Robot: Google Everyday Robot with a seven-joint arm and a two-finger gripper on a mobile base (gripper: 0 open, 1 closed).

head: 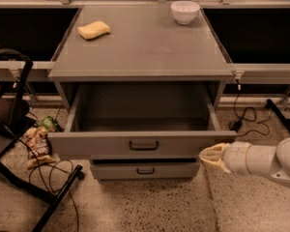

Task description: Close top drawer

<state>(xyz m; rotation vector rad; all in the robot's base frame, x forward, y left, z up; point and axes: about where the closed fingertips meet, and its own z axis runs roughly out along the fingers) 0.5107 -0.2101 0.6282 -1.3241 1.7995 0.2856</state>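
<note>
The top drawer (143, 144) of the grey cabinet stands pulled out, open and empty inside, with a small black bar handle (143, 145) at the middle of its front panel. A shorter-fronted drawer (145, 170) shows below it. My gripper (209, 156) is at the end of the white arm coming in from the right. It sits just left of the top drawer's front right corner, at the panel's lower edge, pointing left.
On the cabinet top (145, 47) lie a yellow sponge (93, 30) at the back left and a white bowl (185, 11) at the back right. A black stand (19, 144), cables and snack bags (37, 146) lie on the floor at left. Cables (244, 115) lie at right.
</note>
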